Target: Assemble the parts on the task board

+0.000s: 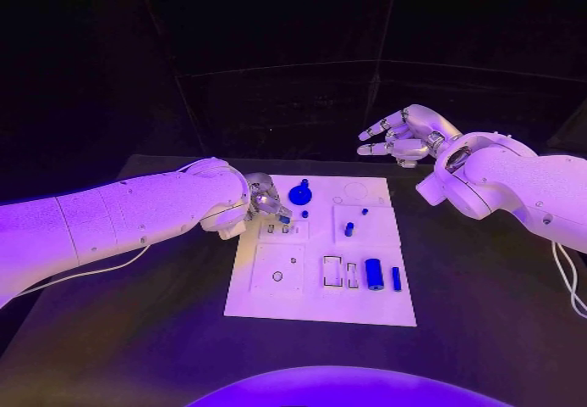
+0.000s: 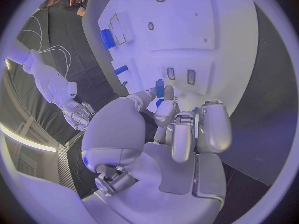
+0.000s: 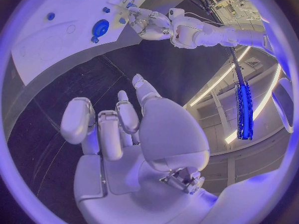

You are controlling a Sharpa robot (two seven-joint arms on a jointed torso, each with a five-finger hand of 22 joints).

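Parts [image 1: 374, 275] on task board [image 1: 312, 305]; left hand [image 1: 265, 202] fingers [image 2: 164, 110] pinching blue peg [image 2: 160, 88]; right hand [image 1: 404, 136] empty, spread.

the task board [image 1: 367, 309] looks like a smooth, matt white plate, probably plastic, with shallow recesses cut into it. the parts are glossy blue pieces of what seems plastic: a round knob [image 1: 299, 196], a cylinder [image 1: 374, 275] and a small peg [image 1: 349, 228]. the table [image 1: 147, 339] is a dull black, matt surface. the left hand [image 1: 265, 203] and right hand [image 1: 400, 136] have smooth silvery shells with a soft sheen, metal-looking, and the arm casings look like glossy white plastic.
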